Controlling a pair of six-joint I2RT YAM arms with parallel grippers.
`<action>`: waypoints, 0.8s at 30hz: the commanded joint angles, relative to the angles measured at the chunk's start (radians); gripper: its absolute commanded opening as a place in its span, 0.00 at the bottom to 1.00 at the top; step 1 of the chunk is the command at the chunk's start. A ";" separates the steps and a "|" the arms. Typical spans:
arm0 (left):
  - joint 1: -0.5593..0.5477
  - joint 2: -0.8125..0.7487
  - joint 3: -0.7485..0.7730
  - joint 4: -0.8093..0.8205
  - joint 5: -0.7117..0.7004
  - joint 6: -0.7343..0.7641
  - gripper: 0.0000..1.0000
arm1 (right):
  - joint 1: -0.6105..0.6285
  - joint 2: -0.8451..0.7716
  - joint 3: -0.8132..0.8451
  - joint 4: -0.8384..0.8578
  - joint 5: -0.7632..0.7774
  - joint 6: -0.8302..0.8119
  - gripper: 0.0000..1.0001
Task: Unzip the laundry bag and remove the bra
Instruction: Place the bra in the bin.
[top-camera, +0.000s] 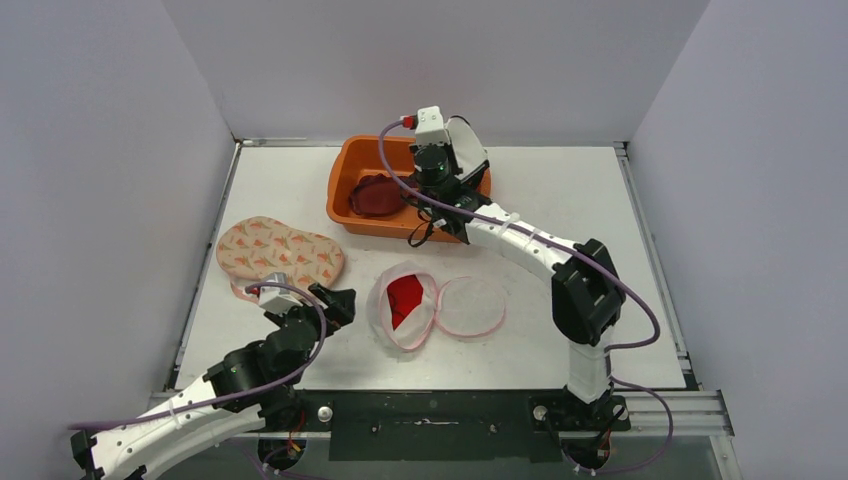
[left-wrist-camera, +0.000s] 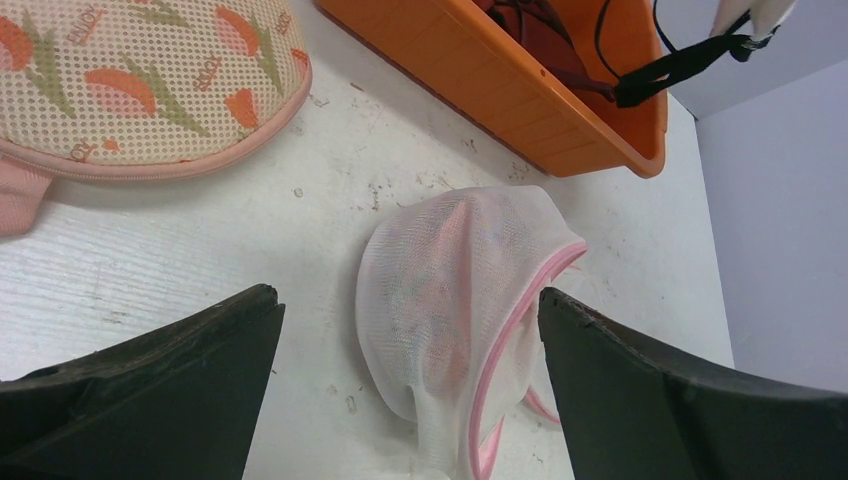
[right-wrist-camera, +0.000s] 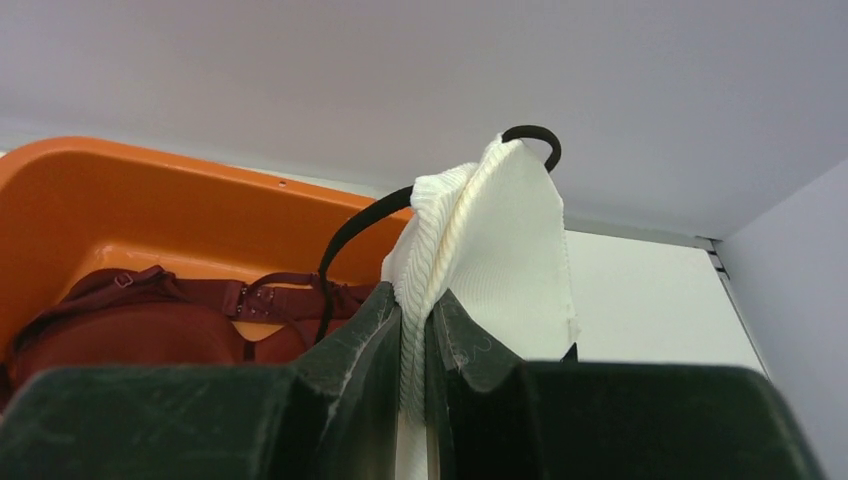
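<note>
The white mesh laundry bag (top-camera: 403, 320) with pink trim lies open mid-table, its round flap (top-camera: 472, 305) spread to the right and something red (top-camera: 405, 295) showing inside. My left gripper (top-camera: 335, 300) is open just left of it; in the left wrist view the bag (left-wrist-camera: 450, 290) sits between and beyond the spread fingers of the left gripper (left-wrist-camera: 405, 295), untouched. My right gripper (top-camera: 440, 165) is shut on a white bra (right-wrist-camera: 510, 240) with black straps (right-wrist-camera: 350, 225), held above the orange bin (top-camera: 345, 180). The right gripper (right-wrist-camera: 417, 300) pinches the cup's ribbed edge.
A dark red bra (top-camera: 375, 195) lies in the orange bin (right-wrist-camera: 150, 200) at the back. A floral padded bag (top-camera: 280, 252) lies at the left, close to my left arm. White walls enclose the table on three sides.
</note>
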 joint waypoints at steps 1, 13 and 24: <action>0.005 0.018 -0.011 0.073 -0.017 0.004 1.00 | -0.008 0.066 0.017 0.094 -0.081 -0.045 0.05; 0.004 0.016 -0.045 0.065 -0.009 -0.022 1.00 | -0.013 0.273 0.124 -0.037 -0.068 0.018 0.05; 0.006 -0.037 -0.084 0.047 -0.005 -0.049 1.00 | -0.015 0.332 0.148 -0.113 -0.232 0.085 0.22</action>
